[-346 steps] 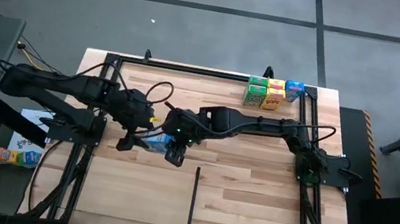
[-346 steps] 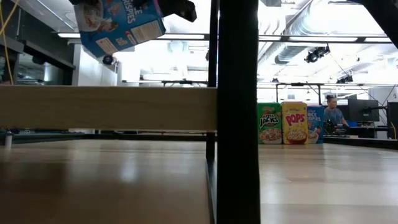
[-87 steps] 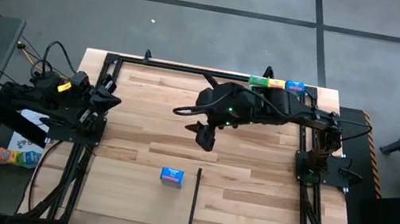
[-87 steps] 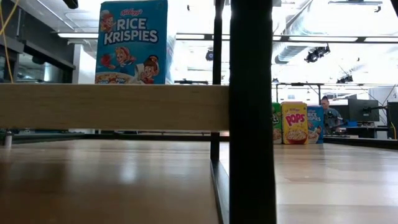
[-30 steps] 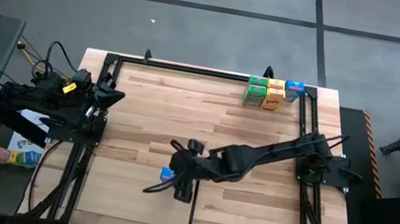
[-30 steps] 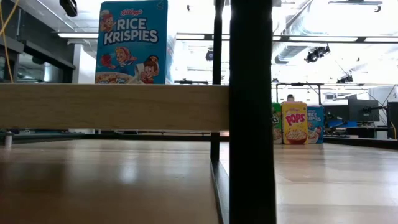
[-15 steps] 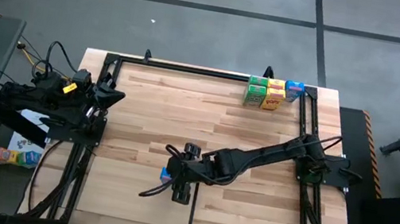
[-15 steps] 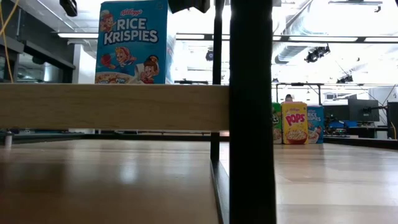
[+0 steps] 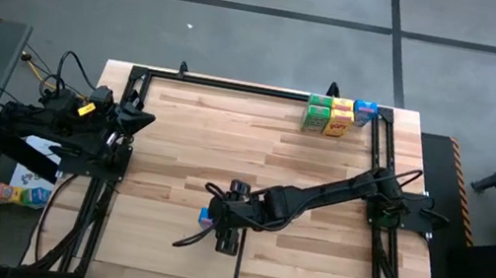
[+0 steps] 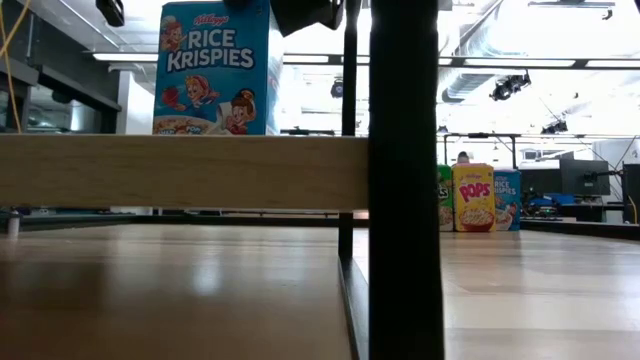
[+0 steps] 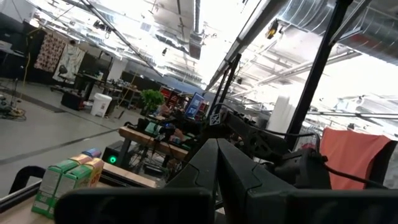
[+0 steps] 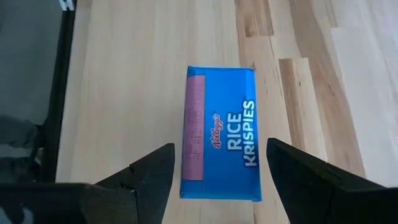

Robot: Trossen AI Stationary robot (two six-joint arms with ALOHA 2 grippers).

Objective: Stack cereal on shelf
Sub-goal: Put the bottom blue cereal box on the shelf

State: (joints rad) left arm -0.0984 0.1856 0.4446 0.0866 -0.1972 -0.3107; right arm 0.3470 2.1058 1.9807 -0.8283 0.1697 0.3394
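- High view: the right arm reaches from its base at the table's right edge across to the middle, its right gripper (image 9: 227,224) poised over a blue cereal box (image 9: 204,218).
- Right wrist view: the two fingers (image 12: 146,177) stand wide apart, one on each side of the blue cereal box (image 12: 221,132), above it and not touching; the box's top face reads Rice Krispies.
- The left arm sits folded at the table's left edge, its left gripper (image 9: 136,118) shut, fingers together.
- Low view: the blue box (image 10: 212,68) stands upright on the pale shelf (image 10: 180,172), with a thick black post (image 10: 405,180) just beside it blocking the middle of the picture.
- Five more boxes (image 9: 338,115), two green, two yellow-orange and one blue, stand in two rows at the table's far right corner, well apart from the gripper.
- A thin black bar (image 9: 237,267) lies on the table (image 9: 307,268) just beside the blue box.
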